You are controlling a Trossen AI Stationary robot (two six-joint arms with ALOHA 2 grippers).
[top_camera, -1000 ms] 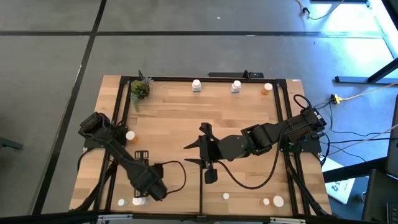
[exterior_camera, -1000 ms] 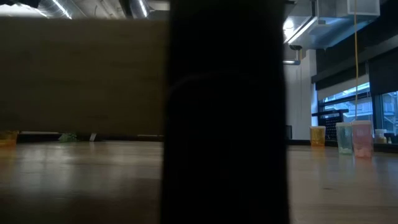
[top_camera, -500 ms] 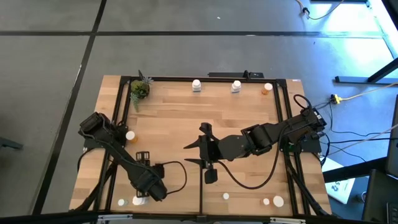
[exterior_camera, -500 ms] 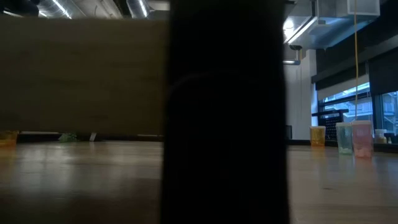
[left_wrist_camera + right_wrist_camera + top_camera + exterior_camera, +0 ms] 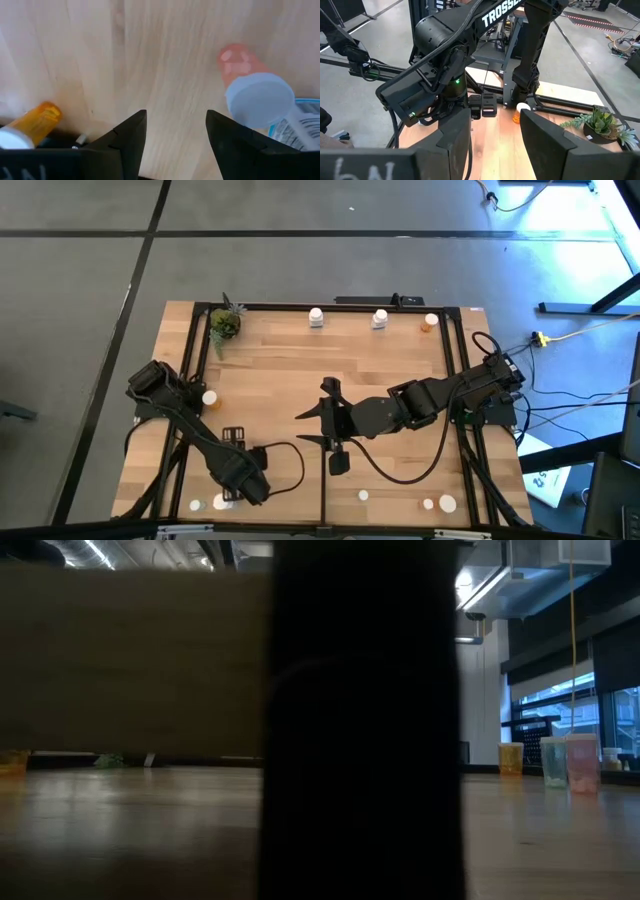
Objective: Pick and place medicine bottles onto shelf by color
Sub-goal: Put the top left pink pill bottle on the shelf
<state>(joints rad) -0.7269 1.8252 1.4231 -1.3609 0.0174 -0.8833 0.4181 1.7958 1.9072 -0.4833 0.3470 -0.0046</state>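
Medicine bottles (image 5: 316, 317) stand along the far edge of the shelf (image 5: 290, 370), and more sit by the near edge; the left hand (image 5: 175, 131) hangs over the near left corner, fingers apart, holding nothing. The right hand (image 5: 312, 426) waits mid-shelf, fingers apart.

high: straight down | low: table-level, blocked | wrists: left down, right forward

The left gripper (image 5: 232, 502) has edged slightly toward six o'clock, nearer the white-capped bottle (image 5: 222, 502) by the table's near edge. The black cable (image 5: 290, 470) trailing from that arm at three o'clock has swung out into a wider loop. Nothing else differs.
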